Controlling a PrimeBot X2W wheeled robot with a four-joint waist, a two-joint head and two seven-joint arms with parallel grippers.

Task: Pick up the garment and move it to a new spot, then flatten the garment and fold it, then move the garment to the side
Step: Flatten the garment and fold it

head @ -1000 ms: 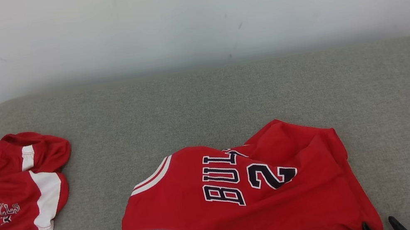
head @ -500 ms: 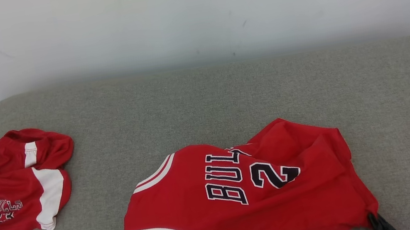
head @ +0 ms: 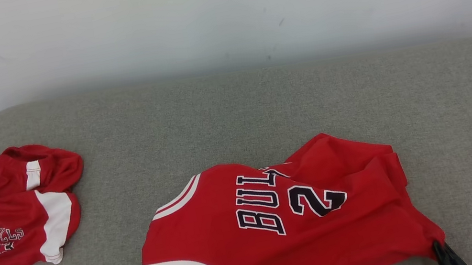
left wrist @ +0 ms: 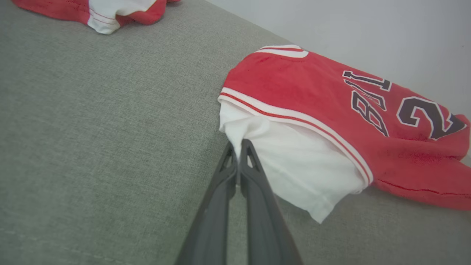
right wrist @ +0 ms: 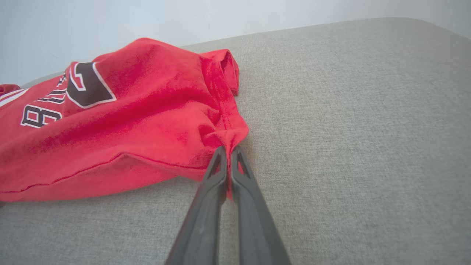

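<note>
Vs 1 sec ago: right end effector (right wrist: 229, 150) fingers, then apart either side of the jersey (head: 281, 221) hem corner, have shut onto it. That corner now stretches to a point toward the worktop (head: 233, 118) near edge. The white part (left wrist: 290, 165) at the jersey's other end has also been tugged nearer that edge. Head cam has shifted a bit too, so the whole scene sits slightly diff. Now: jersey, red w/ dark "BUL" lettering & a "2", lies rumpled on the worktop's near half, approx mid-width, w/ cloth bunched & folded over itself on the end nearer the worktop's right. Right end effector: fingers pressed together w/ red hem pinched btwn the tips, at the worktop's near edge, right of mid. Left end effector (left wrist: 239, 145): fingers together too, clamped on a fold of the white part just under the red-&-white striped trim, also at the near edge, left of mid; a dark tip of it just shows in head view. 2nd red-&-white garment (head: 16, 210), crumpled in a heap w/ small "BULLS" print, sits at the worktop's left end, well apart from the jersey. Worktop is grey woven fabric w/ rounded far corners; a pale wall (head: 214, 10) stands behind its far edge.
</note>
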